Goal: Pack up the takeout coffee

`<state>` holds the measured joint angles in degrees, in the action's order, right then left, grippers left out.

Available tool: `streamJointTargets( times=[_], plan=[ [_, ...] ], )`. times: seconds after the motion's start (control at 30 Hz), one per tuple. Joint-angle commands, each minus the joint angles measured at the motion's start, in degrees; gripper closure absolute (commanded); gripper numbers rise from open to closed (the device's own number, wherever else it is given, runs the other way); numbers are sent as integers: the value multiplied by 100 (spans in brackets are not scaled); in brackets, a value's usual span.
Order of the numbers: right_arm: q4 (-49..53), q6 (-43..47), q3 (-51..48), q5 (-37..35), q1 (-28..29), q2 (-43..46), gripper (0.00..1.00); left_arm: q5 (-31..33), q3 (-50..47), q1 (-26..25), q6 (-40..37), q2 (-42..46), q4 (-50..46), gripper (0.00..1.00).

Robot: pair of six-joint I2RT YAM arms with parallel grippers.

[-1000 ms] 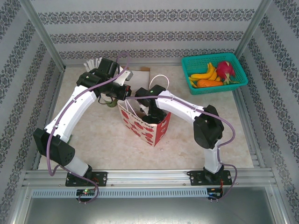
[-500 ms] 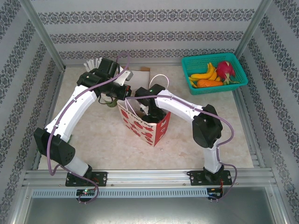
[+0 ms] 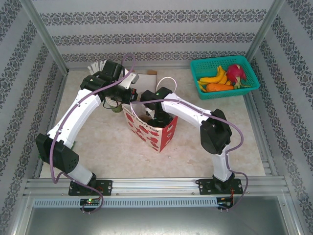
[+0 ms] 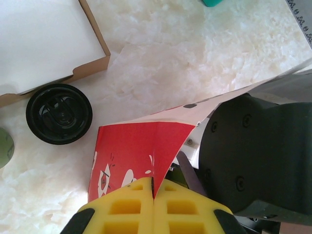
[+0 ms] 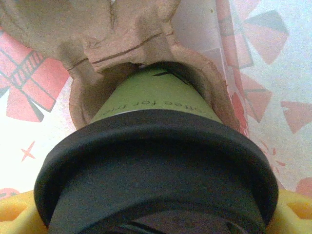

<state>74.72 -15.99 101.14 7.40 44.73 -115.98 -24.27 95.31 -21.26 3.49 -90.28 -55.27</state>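
Note:
The takeout coffee (image 5: 156,161), a green paper cup under a black lid, is down inside the red-and-white paper bag (image 3: 149,129). Its base rests in a brown pulp carrier (image 5: 97,53). My right gripper (image 5: 156,217) is shut on the lid, with a yellow finger (image 5: 12,214) showing at either side. From above, the right gripper (image 3: 155,116) reaches into the bag's mouth. My left gripper (image 4: 154,187) is shut on the bag's red rim (image 4: 136,146) and holds it up. In the top view, the left gripper (image 3: 131,100) is at the bag's back left corner.
A second black-lidded cup (image 4: 59,113) stands on the table beside an open cardboard box (image 4: 44,44). A teal basket (image 3: 249,66) of fruit sits at the back right. The right arm's black wrist (image 4: 258,156) is close to my left fingers.
The right gripper has stayed at the same depth in the bag with the cup. The left gripper keeps its hold on the rim.

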Motion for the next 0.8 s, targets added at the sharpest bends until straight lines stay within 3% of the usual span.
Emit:
streamJointTargets(
  times=[0.0, 0.13, 0.23, 0.27, 0.77],
  plan=[
    [-577, -87, -84, -265, -98, -446, 44, 230, 67, -32, 125, 37, 57, 100],
    [-372, -124, 169, -238, -101, -92, 35, 754, 108, -35, 185, 3, -68, 100],
    [-201, -167, 227, -100, -93, 140, 17, 774, 138, -28, 138, -14, -173, 100],
    [-143, -167, 239, -68, -78, 201, 15, 729, 144, -29, 127, -1, -169, 100],
    [304, -146, 817, -217, 62, 445, 6, 398, 331, -28, 179, -57, -318, 100]
  ],
)
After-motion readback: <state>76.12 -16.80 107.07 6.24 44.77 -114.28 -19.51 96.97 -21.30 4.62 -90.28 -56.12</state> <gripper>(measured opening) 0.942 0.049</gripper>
